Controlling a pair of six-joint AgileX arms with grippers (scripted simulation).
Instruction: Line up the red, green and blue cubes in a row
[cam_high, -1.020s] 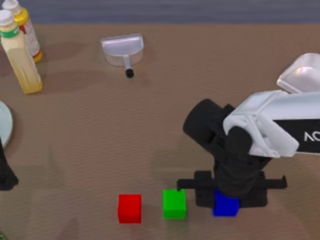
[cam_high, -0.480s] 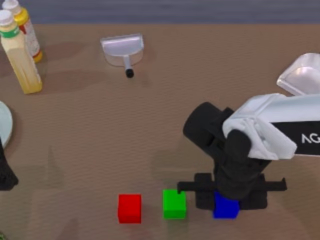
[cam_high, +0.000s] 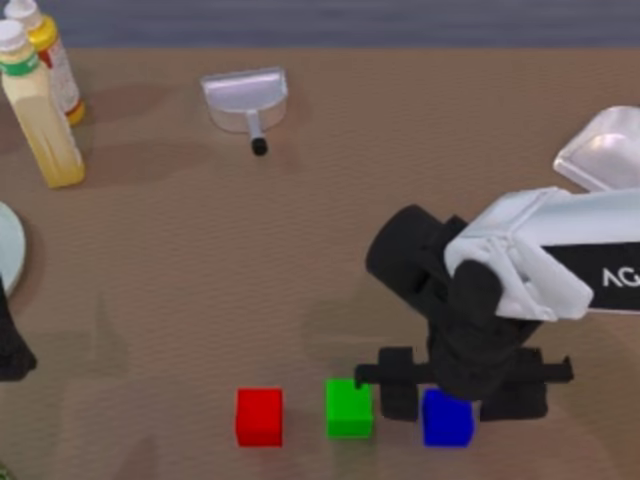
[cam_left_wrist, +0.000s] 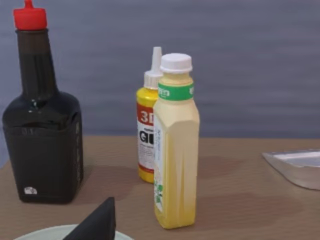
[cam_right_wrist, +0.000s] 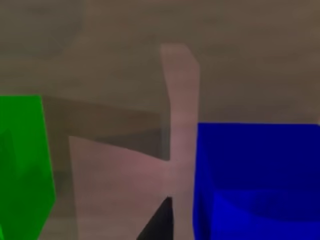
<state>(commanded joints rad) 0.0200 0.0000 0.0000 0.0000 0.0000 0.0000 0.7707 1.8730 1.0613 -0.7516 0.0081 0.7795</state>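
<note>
Blue cube (cam_high: 447, 418) under lowered right gripper (cam_high: 462, 385)

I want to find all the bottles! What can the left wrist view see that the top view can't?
Only the left wrist view shows the dark bottle with a red cap. Only the top view shows the red cube, green cube, blue cube and right gripper. Both show the cream bottle and yellow bottle.
</note>
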